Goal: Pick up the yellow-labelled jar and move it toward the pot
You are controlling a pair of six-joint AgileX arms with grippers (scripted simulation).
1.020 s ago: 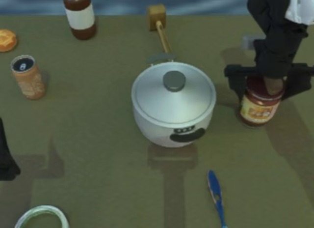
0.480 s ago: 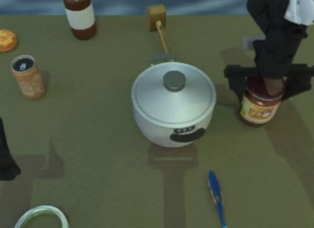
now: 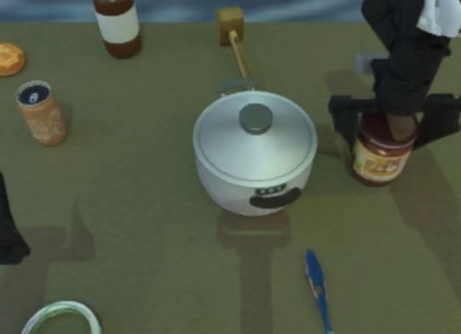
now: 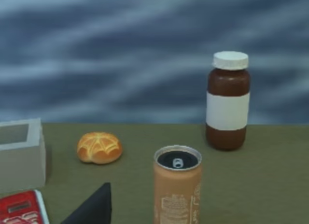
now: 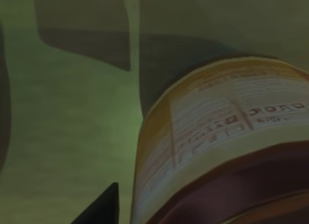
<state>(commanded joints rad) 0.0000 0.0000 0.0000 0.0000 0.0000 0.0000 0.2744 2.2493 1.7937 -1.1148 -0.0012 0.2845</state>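
The left claw (image 3: 9, 240) sits parked at the tabletop's left edge, its state not visible. Right of the pot (image 3: 254, 150), the right claw (image 3: 395, 122) is open around the yellow-labelled jar (image 3: 380, 158) at its lid. The jar is probably rigid, slick and fairly heavy, so gripping the lid suits.

I see an olive-green table (image 3: 130, 204) carrying everything here. The pot (image 3: 254, 150) sits near its middle, wooden handle reaching toward the far edge. Just right of it stands the yellow-labelled jar (image 3: 380, 155), apart from the pot. At far left stand a brown bottle (image 3: 117, 21), a bread roll (image 3: 10, 59) and an orange can (image 3: 42, 112). A blue spoon-like utensil (image 3: 317, 287) lies near the front, and a pale ring (image 3: 61, 316) at the front left corner.
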